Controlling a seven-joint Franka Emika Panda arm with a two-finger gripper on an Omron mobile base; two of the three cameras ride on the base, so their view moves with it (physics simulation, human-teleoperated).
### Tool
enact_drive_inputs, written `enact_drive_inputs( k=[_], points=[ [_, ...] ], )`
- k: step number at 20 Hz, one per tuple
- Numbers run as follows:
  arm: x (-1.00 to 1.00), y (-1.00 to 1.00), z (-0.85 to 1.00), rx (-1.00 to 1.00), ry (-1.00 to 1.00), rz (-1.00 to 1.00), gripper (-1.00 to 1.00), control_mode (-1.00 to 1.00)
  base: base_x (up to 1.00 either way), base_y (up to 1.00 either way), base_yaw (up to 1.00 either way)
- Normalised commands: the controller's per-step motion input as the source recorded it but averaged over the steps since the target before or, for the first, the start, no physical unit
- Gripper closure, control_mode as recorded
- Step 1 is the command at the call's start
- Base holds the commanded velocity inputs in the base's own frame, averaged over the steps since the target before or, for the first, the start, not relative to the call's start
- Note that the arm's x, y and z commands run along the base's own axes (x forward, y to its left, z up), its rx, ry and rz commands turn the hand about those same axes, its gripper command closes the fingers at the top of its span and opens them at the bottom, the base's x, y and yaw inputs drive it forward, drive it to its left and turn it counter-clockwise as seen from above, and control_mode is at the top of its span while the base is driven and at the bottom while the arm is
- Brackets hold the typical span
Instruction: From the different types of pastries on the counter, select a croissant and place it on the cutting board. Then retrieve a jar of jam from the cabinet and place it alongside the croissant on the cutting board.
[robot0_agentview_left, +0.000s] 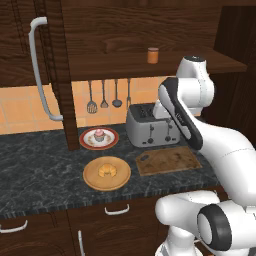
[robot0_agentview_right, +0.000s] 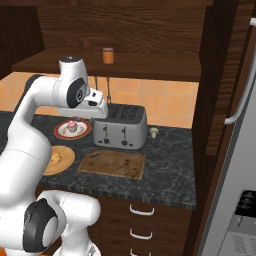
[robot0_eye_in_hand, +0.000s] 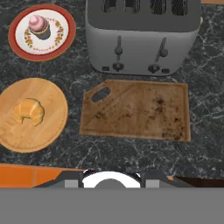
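Observation:
The croissant (robot0_eye_in_hand: 29, 111) lies on a round light-wood plate (robot0_eye_in_hand: 39, 140) on the black counter (robot0_agentview_left: 40, 165), left of the dark cutting board (robot0_eye_in_hand: 135, 111), which is bare. A pink-frosted cupcake (robot0_eye_in_hand: 39, 26) sits on a red-rimmed plate behind it. The orange-brown jar of jam (robot0_agentview_left: 153, 55) stands on the cabinet shelf (robot0_agentview_left: 125, 64) above the toaster. My gripper (robot0_agentview_right: 98, 114) hangs high over the counter in front of the toaster, looking straight down on the board. It is open, with nothing seen in it.
A silver toaster (robot0_eye_in_hand: 142, 39) stands right behind the board. Utensils (robot0_agentview_left: 104, 97) hang on the tiled wall. A small beige object (robot0_agentview_right: 154, 132) sits right of the toaster. A tall door with a curved grey handle (robot0_agentview_left: 37, 70) is at the left, a fridge (robot0_agentview_right: 240, 150) at the right.

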Motion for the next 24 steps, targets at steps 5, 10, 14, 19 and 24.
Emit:
enact_drive_inputs(
  k=[5, 10, 14, 19, 24],
  points=[
    [0.00, 0.00, -0.20, 0.01, 0.11, 0.00, -1.00, -1.00, 0.00, 0.00, 0.00],
    [-0.07, 0.02, -0.40, 0.05, 0.18, 0.00, -1.00, -1.00, 0.00, 0.00, 0.00],
    [-0.24, 0.30, -0.33, 0.03, 0.18, 0.00, -1.00, -1.00, 0.00, 0.00, 0.00],
    [-0.16, 0.74, -0.23, 0.00, 0.06, 0.00, -1.00, -1.00, 0.00, 0.00, 0.00],
    [-0.11, 0.95, -0.15, -0.01, 0.00, 0.00, -1.00, -1.00, 0.00, 0.00, 0.00]
  ],
)
